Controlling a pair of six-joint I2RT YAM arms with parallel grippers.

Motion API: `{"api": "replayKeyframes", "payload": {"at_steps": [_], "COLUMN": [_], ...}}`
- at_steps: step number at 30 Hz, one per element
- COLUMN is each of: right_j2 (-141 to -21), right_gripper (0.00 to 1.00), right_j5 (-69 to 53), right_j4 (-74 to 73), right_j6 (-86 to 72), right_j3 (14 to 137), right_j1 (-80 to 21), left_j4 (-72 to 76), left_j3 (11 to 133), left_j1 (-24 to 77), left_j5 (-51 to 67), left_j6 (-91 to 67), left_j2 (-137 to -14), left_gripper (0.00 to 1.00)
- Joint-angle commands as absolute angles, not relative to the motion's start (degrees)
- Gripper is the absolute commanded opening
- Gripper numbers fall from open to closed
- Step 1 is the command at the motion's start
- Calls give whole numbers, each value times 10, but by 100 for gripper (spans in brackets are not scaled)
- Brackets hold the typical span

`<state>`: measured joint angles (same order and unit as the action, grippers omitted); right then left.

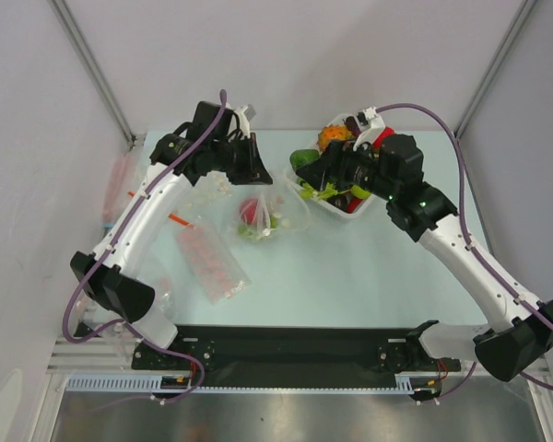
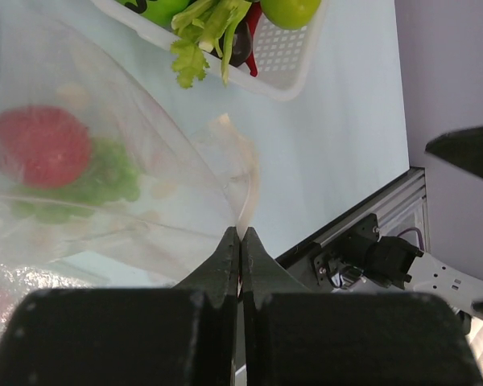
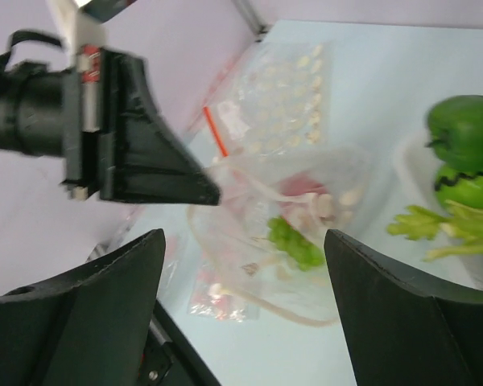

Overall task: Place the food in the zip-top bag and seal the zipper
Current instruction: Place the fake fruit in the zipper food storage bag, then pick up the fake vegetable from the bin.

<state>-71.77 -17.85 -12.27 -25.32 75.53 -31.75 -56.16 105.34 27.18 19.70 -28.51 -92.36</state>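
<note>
The clear zip-top bag [image 1: 278, 214] lies mid-table with its mouth held up. Inside it are a red piece [image 1: 250, 209] and a light green piece [image 1: 252, 231]; both also show in the left wrist view, red [image 2: 40, 145] and green [image 2: 105, 181]. My left gripper [image 2: 241, 234] is shut on the bag's rim strip, the zipper [image 2: 247, 181]. My right gripper [image 3: 245, 269] is open and empty, hovering between the bag [image 3: 290, 233] and the white tray [image 1: 348, 208]. The tray holds more food: an orange piece [image 1: 333, 138], green pepper [image 3: 467, 129] and celery [image 3: 435, 225].
A flat packet with pink-red blobs [image 1: 212, 262] lies front left of the bag. A clear packet with white dots [image 3: 294, 88] and a thin red strip [image 1: 178, 219] lie by the left arm. Another packet [image 1: 120, 177] leans at the left wall.
</note>
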Motion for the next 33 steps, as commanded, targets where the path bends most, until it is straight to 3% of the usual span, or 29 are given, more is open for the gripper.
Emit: {"api": "replayKeyframes", "payload": {"at_steps": [1,3,4,5,14,23,33], "right_j2": [-700,-699,-700,-701,-755,-829,-903], "right_gripper": [86,89,98,100,100,100,100], "right_j5": [-119,-107,-102,-85,-54,58,28], "right_j4": [-166,-177,-187,-194,-227,-272,-216], "right_j6": [-246,-253,-257,-257,-300,-454,-373], "right_j3": [785,782,780,783,780,797,823], "right_j1": [-280,-246,-237,-230,-190,-192,-194], "left_j4": [-548,-557,-561,-569,-593,-575,-576], "left_j3": [1083,1087,1092,1096,1100,1043,1046], "left_j1": [269,267,265,265,253,253,253], "left_j5": [196,186,182,178,135,124,108], "left_j6": [-289,-281,-278,-270,-235,-205,-187], "left_j2": [-906,-907,-909,-911,-914,-904,-905], "left_gripper": [0,0,1,0,0,0,0]}}
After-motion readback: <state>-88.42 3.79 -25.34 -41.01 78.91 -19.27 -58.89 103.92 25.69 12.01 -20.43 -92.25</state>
